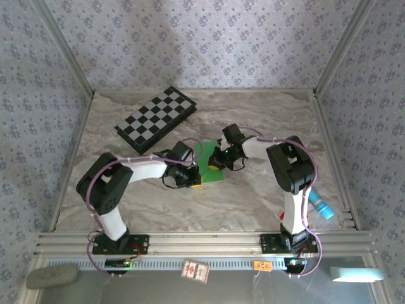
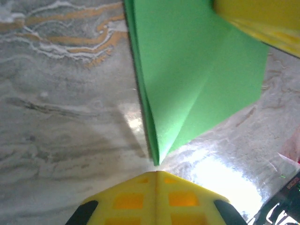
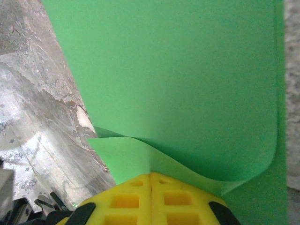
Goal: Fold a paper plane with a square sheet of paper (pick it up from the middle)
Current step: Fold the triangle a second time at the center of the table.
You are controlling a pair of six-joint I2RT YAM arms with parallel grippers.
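Patterned wallpaper (image 1: 202,44) on three sides, with a marbled grey table (image 1: 253,196) below. You have the checkered board (image 1: 155,119) lying flat toward the far left of the table, apart from the work. The left arm (image 1: 120,180) and right arm (image 1: 288,168) reach inward and meet near the table's centre, over the paper plane (image 1: 212,175).

Paper plane: bright green, part-folded, lying on the table to the right of the board and nearer to you, between the two grippers. In the left wrist view it narrows to a pointed end, with a crease running up from the point and layers showing along its left edge. In the right wrist view you see a broad flat sheet with one flap curled up off the layer beneath.

Left gripper (image 2: 157,174): yellow fingers pressed together, closed on nothing, the pointed end just beyond their tips. Right gripper (image 3: 151,174): fingers likewise together, pinching the edge of the curled flap. In the left wrist view, a yellow finger (image 2: 253,18) of the right gripper sits over the paper's far corner.

Small items: you will find a blue cylinder (image 1: 321,207) beside the right arm at the table's right edge. Along the near rail (image 1: 202,240) lie a grey lump (image 1: 52,276), a card (image 1: 195,270), an orange tag (image 1: 262,266) and a pale block (image 1: 356,273).
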